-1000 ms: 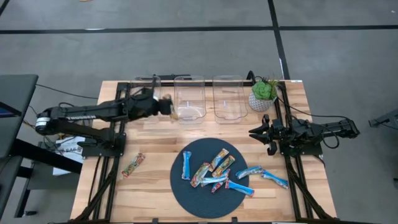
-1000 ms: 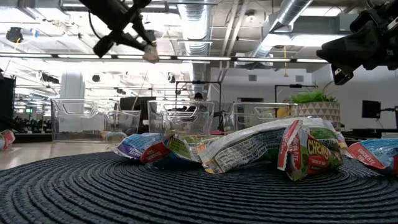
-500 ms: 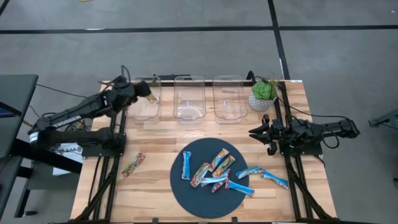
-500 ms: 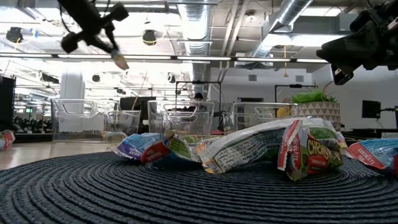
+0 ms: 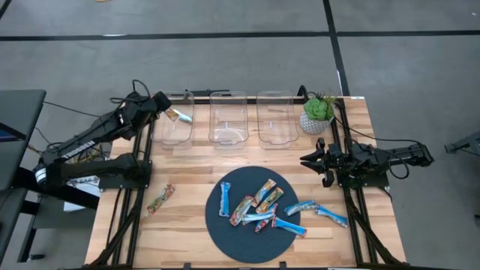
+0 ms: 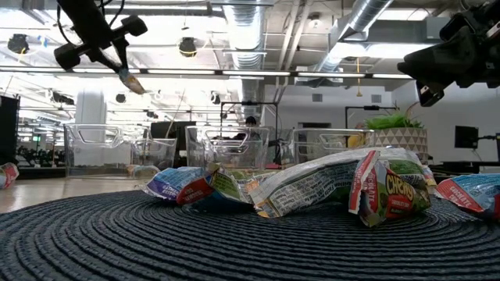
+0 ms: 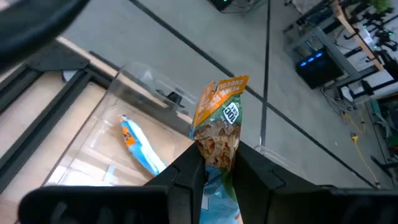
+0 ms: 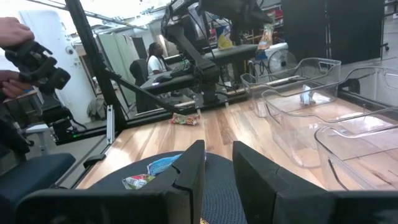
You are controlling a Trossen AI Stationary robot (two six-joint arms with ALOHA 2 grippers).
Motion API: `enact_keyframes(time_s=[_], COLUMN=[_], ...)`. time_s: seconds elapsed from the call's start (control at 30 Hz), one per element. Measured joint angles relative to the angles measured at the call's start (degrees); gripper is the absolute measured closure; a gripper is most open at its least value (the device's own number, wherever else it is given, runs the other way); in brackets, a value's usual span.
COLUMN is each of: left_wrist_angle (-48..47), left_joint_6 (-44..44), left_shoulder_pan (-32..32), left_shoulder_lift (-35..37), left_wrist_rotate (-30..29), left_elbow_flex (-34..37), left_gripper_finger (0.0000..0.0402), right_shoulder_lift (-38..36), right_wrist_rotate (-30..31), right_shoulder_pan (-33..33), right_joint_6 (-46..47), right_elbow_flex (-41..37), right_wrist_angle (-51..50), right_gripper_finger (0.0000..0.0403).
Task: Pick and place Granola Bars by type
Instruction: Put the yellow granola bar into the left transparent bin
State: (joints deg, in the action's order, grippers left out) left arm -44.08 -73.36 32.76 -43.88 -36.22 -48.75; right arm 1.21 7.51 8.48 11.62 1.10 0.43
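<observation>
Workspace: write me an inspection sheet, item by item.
Surface: wooden table, round dark mat.
Job's things: granola bars heaped on the mat, one left of it, a blue bar in the left bin.
Clutter: potted plant.
Grippers: left gripper above the left bin, jaws shut on an orange-green bar; right gripper waits at the table's right edge.
Cables: black cable behind the left arm.
Surroundings: a seated person.

Three bins (image 5: 226, 118) behind mat (image 5: 225, 229) — bars (image 5: 259, 206) on it.
</observation>
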Motion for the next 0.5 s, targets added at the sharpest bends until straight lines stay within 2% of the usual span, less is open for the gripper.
enact_keyframes(time_s=[0.23, 0.5], left_wrist_angle=[1.3, 1.5], left_joint_6=[-4.3, -4.4], left_shoulder_pan=[3.9, 9.7], left_shoulder_lift=[-1.4, -7.4], left_wrist_rotate=[6.4, 14.1], left_elbow_flex=[4.0, 5.6], left_gripper_finger=[0.0336, 0.0336], right_shoulder_lift=[0.0, 0.0], right_wrist_rotate=[0.0, 0.0], right_shoulder_pan=[0.0, 0.0], right_joint_6=[0.0, 0.0], right_elbow_flex=[0.0, 0.0], right_wrist_angle=[0.0, 0.0], right_gripper_finger=[0.0326, 0.0326])
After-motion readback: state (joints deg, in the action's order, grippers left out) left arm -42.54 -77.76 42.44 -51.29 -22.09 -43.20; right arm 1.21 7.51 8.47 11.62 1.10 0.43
